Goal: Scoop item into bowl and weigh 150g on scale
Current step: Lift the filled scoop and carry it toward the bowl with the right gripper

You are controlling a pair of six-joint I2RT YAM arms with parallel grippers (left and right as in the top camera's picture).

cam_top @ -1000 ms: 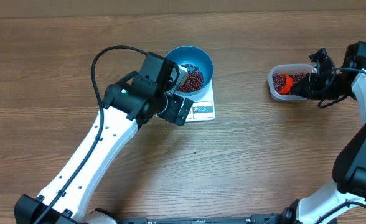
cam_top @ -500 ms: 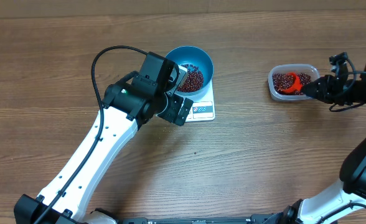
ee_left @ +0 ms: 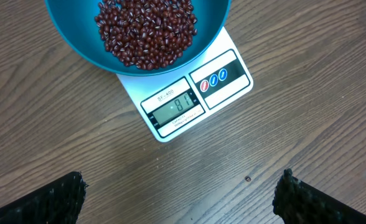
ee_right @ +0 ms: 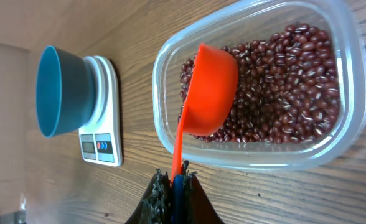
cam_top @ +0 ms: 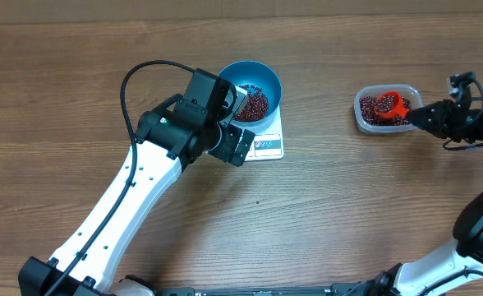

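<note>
The right gripper (ee_right: 173, 186) pinches an orange scoop (ee_right: 211, 90) over the tub (ee_right: 264, 160) of beans (ee_right: 282, 93). The left gripper (ee_left: 180, 199) is spread wide above the scale (ee_left: 226, 78).

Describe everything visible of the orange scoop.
The orange scoop looks like glossy plastic: a round, deep cup on a thin, straight handle. The right gripper is shut on the handle's end. The cup hangs inside the clear tub, near one end, above the red-brown beans; its outer wall faces the wrist camera, but the overhead view shows beans in it.
</note>
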